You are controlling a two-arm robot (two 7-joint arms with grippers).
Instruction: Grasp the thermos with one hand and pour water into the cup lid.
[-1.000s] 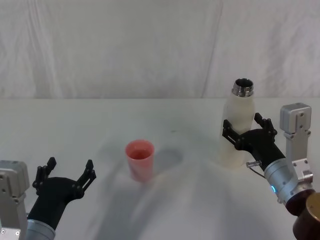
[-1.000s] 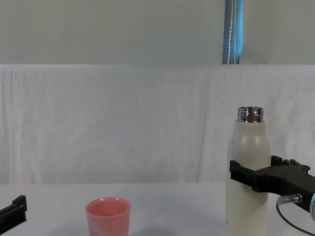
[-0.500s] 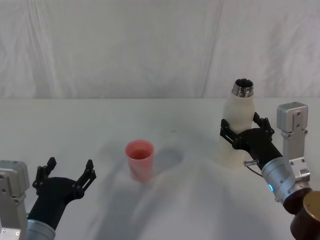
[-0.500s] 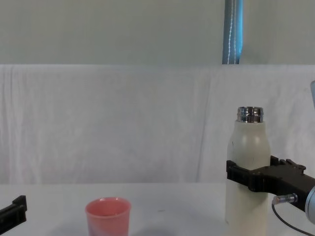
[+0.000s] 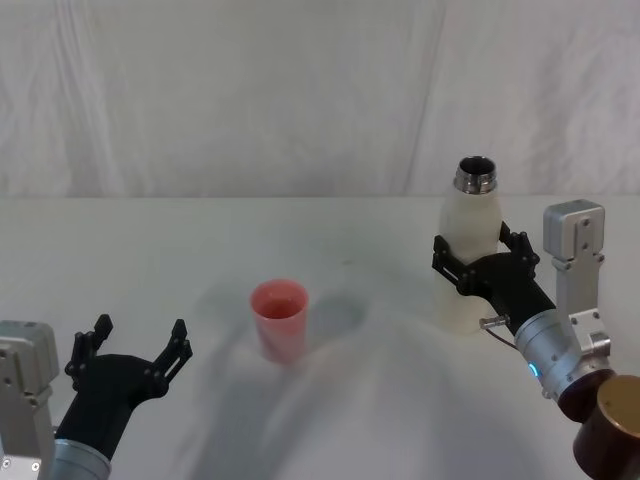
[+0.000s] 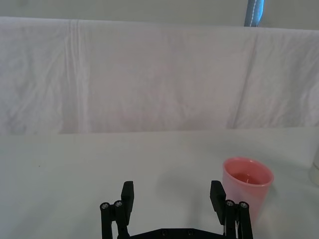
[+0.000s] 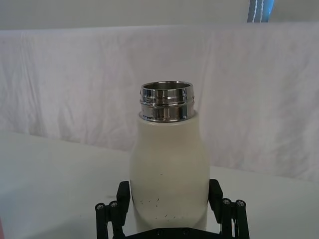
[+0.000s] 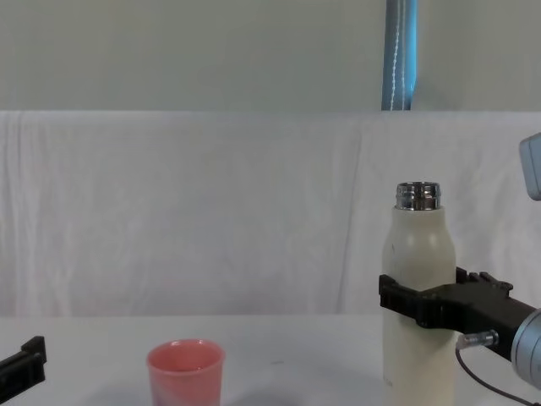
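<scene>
I have the right end effector [image 5: 478, 268] open round the middle of the thermos [image 5: 468, 250], fingers on both sides of its cream body; the bottle stands upright with its silver neck uncapped. Whether its base touches the worktop [image 5: 200, 250] I cannot tell. The cup [image 5: 279, 318] sits on the worktop well to the left of the thermos, upright. My left end effector [image 5: 135, 359] hovers spread and empty, near the cup on its far side from the thermos. My worry is the smooth, rounded body: if the grip is light, the thermos could twist or slip as I tilt it. The cup is small and light too, so a fast pour could overshoot its rim or topple it.
</scene>
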